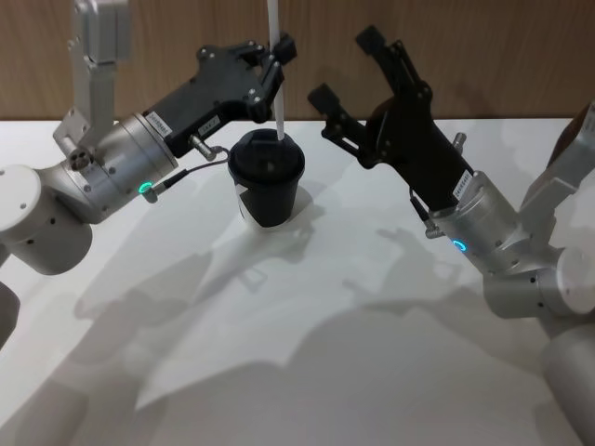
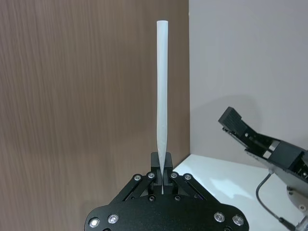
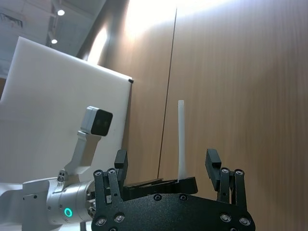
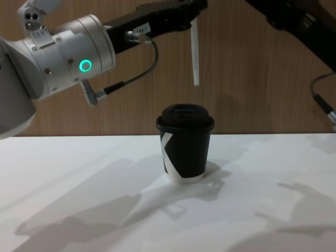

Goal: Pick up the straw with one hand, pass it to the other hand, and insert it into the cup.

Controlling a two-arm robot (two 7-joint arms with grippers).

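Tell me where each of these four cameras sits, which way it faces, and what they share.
Head: high, looking down at cup, left gripper holding straw, open right gripper.
Chest: low, facing across table; straw tip above cup lid.
Left wrist: along its gripper, straw before the wall.
Right wrist: past its open gripper toward the left arm.
Shared: the straw shows in all four.

1. Head view looked down at a slant on the cup [image 1: 268,177] from above and farther back.
2. Chest view faced the cup [image 4: 185,142] side-on, level with it.
3. Wrist views looked along their fingers; all four shared the straw [image 2: 162,96].
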